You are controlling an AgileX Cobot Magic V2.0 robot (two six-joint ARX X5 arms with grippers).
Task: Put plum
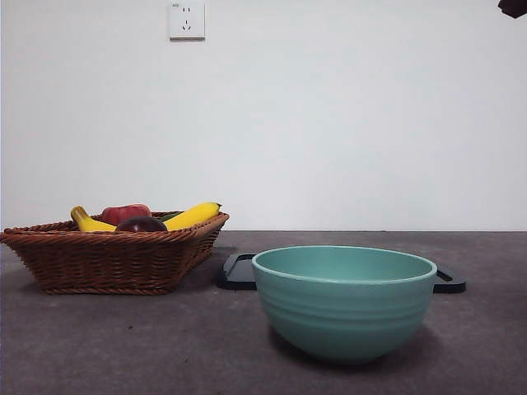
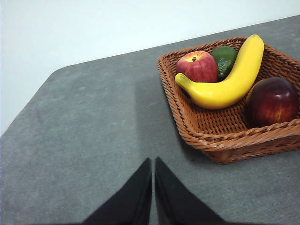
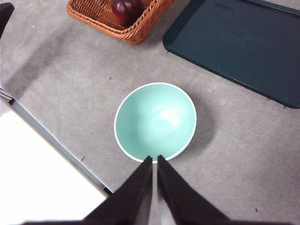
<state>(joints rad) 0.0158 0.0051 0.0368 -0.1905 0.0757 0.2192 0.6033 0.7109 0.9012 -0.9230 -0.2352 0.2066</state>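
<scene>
The dark maroon plum (image 2: 272, 101) lies in the wicker basket (image 2: 206, 136) beside a yellow banana (image 2: 229, 77), a red apple (image 2: 197, 66) and a green fruit (image 2: 225, 58). It also shows in the front view (image 1: 142, 224) and the right wrist view (image 3: 125, 10). The teal bowl (image 1: 343, 300) stands empty at the table's front; it also shows in the right wrist view (image 3: 155, 121). My left gripper (image 2: 153, 171) is shut and empty, above bare table beside the basket. My right gripper (image 3: 154, 166) is shut and empty, high above the bowl's rim.
A dark tray (image 3: 239, 42) lies flat behind the bowl, also in the front view (image 1: 239, 271). The table's edge (image 3: 51, 140) runs near the bowl. A wall socket (image 1: 186, 20) is on the back wall. A black arm tip (image 1: 514, 6) shows at the top right corner.
</scene>
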